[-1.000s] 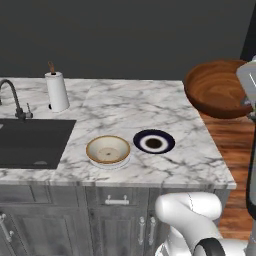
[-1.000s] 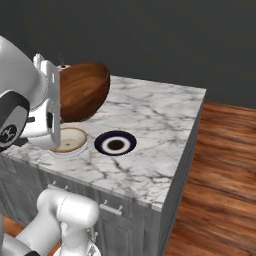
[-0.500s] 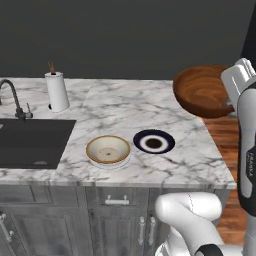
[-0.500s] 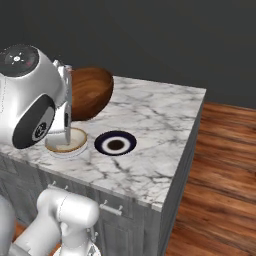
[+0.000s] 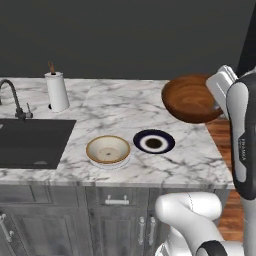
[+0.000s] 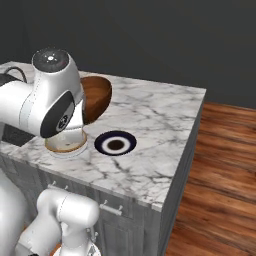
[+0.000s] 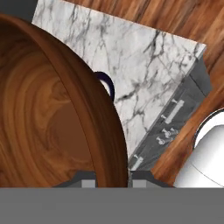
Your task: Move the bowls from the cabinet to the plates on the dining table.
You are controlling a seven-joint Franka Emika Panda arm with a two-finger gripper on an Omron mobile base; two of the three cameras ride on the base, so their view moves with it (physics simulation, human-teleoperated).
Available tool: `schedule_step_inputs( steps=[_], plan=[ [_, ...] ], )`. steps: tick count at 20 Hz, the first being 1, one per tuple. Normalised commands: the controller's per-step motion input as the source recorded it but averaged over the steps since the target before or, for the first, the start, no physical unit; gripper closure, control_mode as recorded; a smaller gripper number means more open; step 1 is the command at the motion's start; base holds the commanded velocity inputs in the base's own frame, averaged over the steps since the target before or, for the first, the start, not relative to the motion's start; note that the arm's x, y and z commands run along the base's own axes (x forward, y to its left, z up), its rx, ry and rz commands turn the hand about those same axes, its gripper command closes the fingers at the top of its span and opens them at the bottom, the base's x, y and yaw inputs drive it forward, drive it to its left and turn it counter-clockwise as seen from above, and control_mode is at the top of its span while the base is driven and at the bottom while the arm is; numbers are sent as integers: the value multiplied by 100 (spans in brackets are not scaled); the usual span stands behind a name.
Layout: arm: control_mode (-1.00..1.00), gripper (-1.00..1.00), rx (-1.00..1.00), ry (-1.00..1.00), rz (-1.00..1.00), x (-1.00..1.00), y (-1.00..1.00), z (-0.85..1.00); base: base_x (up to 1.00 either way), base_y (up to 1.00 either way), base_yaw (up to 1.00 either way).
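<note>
Glossy reddish-brown wooden bowl [image 5: 189, 98] clamped by its rim in my gripper [image 7: 113, 180], tilted, above the white marble dining table [image 5: 120, 107], near the dark blue plate [image 5: 154, 141].

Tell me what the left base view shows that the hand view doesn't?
Left base view alone: black sink, paper-towel roll, and shallow beige bowl sitting on a white plate. Hand view alone: the inside grain of the reddish-brown wooden bowl close up, its rim between the fingertips of the gripper. Both share: that wooden bowl, the white marble table and the dark blue plate.
</note>
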Motion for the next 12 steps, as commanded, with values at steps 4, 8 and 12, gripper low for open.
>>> schedule_step_inputs(
  steps=[4,8,12],
  plan=[
    [-100,100,0,7,8,36,-1,-21,0,0,0],
    [-100,100,7,2,6,34,0,-26,0,0,0],
    [-100,100,7,0,6,31,0,-29,0,0,0]
  ],
)
